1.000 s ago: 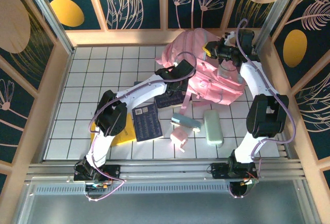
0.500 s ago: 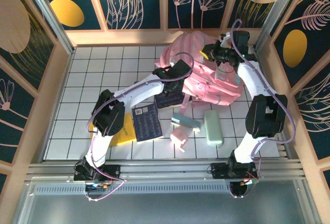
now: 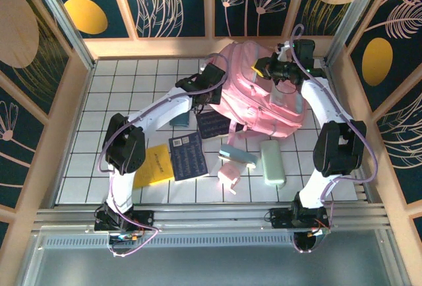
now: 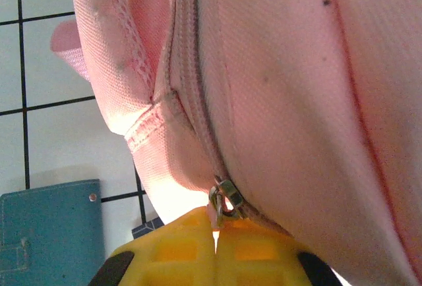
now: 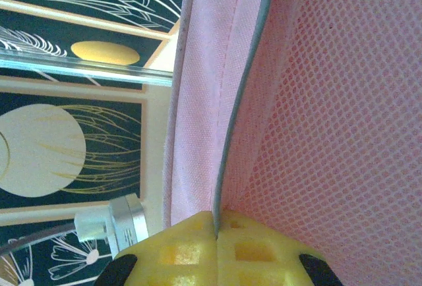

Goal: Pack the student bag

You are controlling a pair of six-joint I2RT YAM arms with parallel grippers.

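The student bag [image 3: 260, 105] is sitting between both jaws: left jaws pinching what looks like its zipper pull [image 4: 224, 201], right jaws clamping its fabric. Unzipping is underway; next calls for dragging the pull along.

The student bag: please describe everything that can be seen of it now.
The student bag is a large pink backpack of woven fabric, with pink mesh and a pale blue pocket. It lies at the far right of the tiled table, its straps trailing toward the near side. The left pincer is shut at its metal zip pull; the right pincer is shut on a grey-piped edge.
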